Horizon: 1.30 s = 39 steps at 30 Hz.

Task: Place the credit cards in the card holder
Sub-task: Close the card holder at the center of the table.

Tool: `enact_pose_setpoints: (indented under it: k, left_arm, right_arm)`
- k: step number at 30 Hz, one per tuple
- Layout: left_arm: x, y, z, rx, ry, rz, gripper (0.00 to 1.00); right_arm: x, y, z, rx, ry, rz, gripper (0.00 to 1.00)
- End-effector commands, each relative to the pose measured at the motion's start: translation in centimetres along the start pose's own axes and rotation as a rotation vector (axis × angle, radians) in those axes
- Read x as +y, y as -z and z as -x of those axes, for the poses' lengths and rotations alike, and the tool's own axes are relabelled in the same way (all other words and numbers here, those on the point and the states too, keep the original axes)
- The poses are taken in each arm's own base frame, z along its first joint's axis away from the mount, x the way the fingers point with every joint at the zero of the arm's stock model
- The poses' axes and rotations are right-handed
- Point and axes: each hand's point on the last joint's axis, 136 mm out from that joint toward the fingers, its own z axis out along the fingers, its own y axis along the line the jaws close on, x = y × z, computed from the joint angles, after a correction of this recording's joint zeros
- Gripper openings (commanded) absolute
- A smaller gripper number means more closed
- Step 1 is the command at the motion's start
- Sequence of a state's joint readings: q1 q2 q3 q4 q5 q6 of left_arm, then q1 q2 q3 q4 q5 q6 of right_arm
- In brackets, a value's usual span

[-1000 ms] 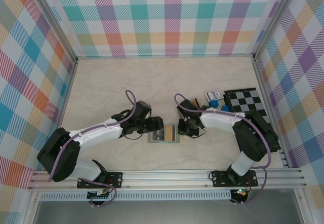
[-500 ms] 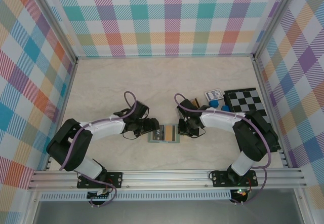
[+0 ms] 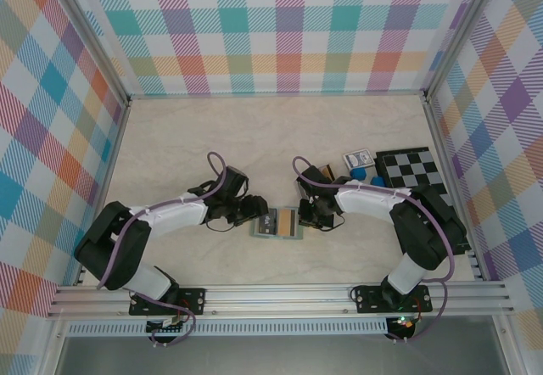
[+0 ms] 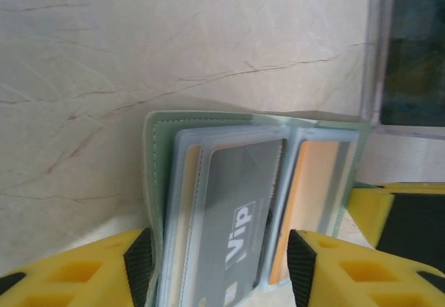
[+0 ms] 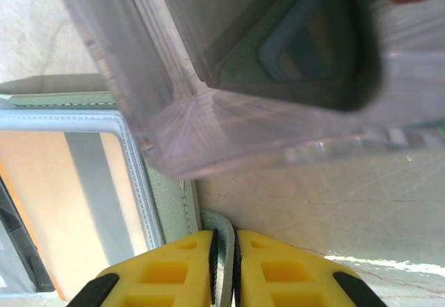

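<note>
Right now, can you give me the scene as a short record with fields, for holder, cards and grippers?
card holder: open on the table
grey card: stored in the card holder
orange card: stored beside the grey card
left gripper: jaws either side of the grey card's leaves, grip unclear
right gripper: shut on the card holder's green edge

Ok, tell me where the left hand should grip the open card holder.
On the card holder, I'd grip the left leaf, green cover and sleeve stack, across its width, coming from the left arm's side. It lies open and flat, the right hand pinches its tab at the opposite edge, and the pads of the left hand sit either side of that leaf.
</note>
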<state>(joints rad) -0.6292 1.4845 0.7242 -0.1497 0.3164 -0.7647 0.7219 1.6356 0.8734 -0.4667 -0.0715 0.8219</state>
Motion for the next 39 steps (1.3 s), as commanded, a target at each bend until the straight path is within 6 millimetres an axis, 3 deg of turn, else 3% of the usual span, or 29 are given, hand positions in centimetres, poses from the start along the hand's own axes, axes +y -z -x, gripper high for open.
enact_pose_setpoints:
  k: [1,8,14,24,33,39]
  left_arm:
    - [-3.4,1.2,0.0,0.012,-0.033,-0.145,0.52]
    - [-6.3,2.6,-0.1,0.037,-0.062,-0.251,0.5]
    - [-8.6,1.4,-1.4,0.114,-0.111,-0.298,0.51]
    - [-7.5,-3.6,-2.7,0.175,-0.071,-0.211,0.49]
    - [-7.3,-3.5,-2.6,0.16,-0.081,-0.192,0.49]
    - [-7.5,-3.4,-2.4,0.156,-0.088,-0.193,0.5]
  right_arm:
    - [0.9,-0.2,-0.1,0.019,0.018,0.03,0.15]
    - [1.5,0.1,-0.1,0.015,0.019,0.059,0.15]
    - [2.3,0.5,-0.1,0.001,0.009,0.116,0.15]
    - [-0.9,2.3,0.0,-0.043,-0.039,0.056,0.22]
    - [-1.0,4.2,0.3,-0.066,-0.013,0.086,0.22]
    - [-0.3,4.0,0.6,-0.051,-0.007,0.108,0.18]
